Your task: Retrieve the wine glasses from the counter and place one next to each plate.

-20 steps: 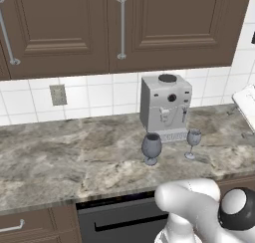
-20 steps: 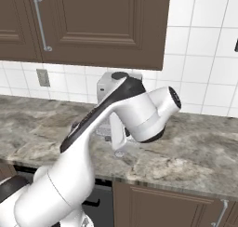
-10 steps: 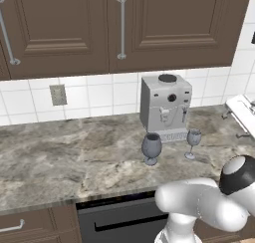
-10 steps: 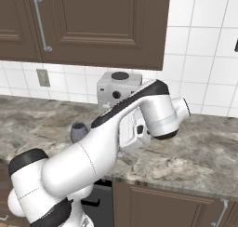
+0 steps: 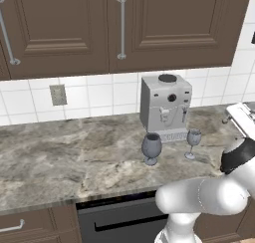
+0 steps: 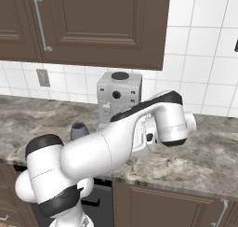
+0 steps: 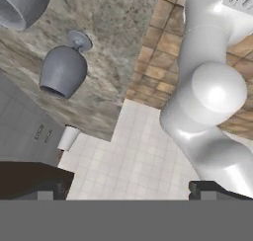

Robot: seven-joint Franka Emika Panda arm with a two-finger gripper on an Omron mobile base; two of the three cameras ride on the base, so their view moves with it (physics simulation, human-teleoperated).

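Two wine glasses stand upright on the marble counter in front of a coffee machine. The larger smoky goblet is on the left. To its right is the smaller, paler glass. In the hand view both appear rolled over: the smaller glass is nearer and cut off at the top left, and the goblet is seen whole. My gripper is open, with nothing between its fingertips. It hovers over the counter, to the right of the glasses. The plates are out of view.
A grey coffee machine stands against the white wall tiles just behind the glasses. Dark cabinets hang above the counter. A dishwasher front sits under the counter edge. My own arm covers the counter's middle in the right base view.
The arm has swung, its elbow moving left and lower across the counter front. The glasses and the coffee machine have not moved.
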